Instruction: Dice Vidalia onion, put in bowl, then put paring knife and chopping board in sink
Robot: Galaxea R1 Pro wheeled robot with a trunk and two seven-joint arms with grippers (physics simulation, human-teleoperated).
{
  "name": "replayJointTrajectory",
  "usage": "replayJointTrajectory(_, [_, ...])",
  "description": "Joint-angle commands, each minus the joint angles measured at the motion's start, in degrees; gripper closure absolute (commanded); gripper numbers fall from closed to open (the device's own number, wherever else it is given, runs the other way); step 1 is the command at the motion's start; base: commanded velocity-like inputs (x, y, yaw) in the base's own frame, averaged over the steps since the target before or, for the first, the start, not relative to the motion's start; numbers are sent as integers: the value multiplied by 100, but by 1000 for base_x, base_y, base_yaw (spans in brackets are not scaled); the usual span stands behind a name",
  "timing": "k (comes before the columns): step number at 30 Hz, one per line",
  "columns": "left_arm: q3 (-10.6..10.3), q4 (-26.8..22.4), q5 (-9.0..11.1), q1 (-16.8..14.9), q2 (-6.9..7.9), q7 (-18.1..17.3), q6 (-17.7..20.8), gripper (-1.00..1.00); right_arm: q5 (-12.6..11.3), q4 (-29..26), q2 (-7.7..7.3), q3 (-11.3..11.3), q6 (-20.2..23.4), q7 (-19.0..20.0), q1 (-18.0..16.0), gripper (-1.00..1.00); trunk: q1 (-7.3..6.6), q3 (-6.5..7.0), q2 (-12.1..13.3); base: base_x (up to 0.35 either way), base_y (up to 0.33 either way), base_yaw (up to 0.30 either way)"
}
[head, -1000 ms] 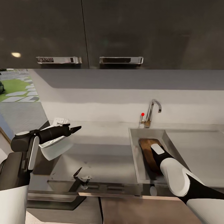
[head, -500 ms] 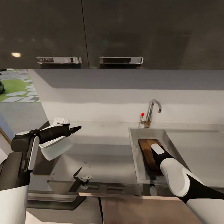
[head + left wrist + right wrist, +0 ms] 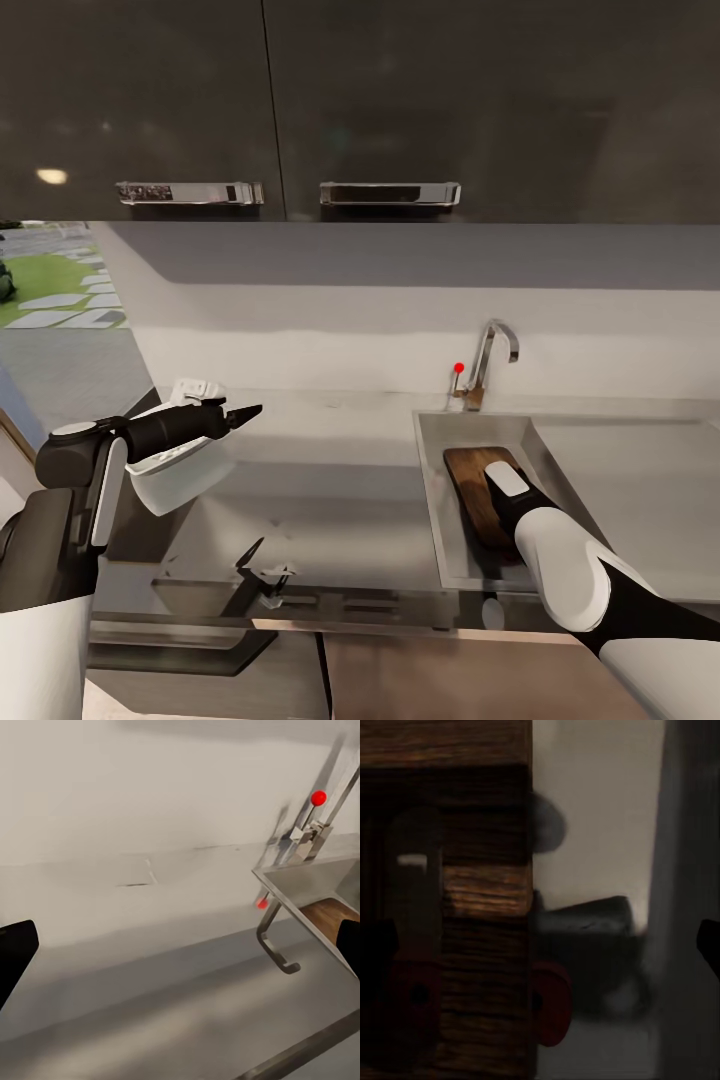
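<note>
Head view: the chopping board (image 3: 472, 490) lies in the sink (image 3: 436, 480) under the right arm and has hardly moved over the last second; the left tool (image 3: 243, 412) hovers over the desk (image 3: 320, 500), the bowl (image 3: 175, 470) beneath its arm, and no writing is legible. Left wrist view: the left tool's fingertips (image 3: 13, 954) stand apart, released and empty, the sink ahead. Right wrist view: the board's wood grain (image 3: 457, 892) sits close ahead with a red piece (image 3: 551, 1001) just beside it, perhaps the paring knife's handle; whether the right tool is clenched I cannot tell.
</note>
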Motion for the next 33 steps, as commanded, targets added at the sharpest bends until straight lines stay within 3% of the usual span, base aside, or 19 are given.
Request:
replayJointTrajectory(1, [6, -3, 1, -6, 0, -23, 41, -100, -59, -17, 0, 26, -37, 49, -1, -100, 1, -7, -6, 0, 0, 0])
replayJointTrajectory(12, [6, -3, 1, -6, 0, -23, 33, -100, -67, -448, 9, 25, 242, 181, -1, -100, 1, -7, -6, 0, 0, 0])
replayJointTrajectory(17, [6, -3, 1, -6, 0, -23, 32, -100, -67, -910, 92, 32, 953, 185, -1, -100, 1, -7, -6, 0, 0, 0])
replayJointTrajectory(24, [6, -3, 1, -6, 0, -23, 32, -100, -68, -1114, 150, 41, 1354, 185, -1, -100, 1, -7, -6, 0, 0, 0])
replayJointTrajectory(33, [6, -3, 1, -6, 0, -23, 32, -100, -76, -1506, 282, 217, 2039, 185, -1, -100, 1, -7, -6, 0, 0, 0])
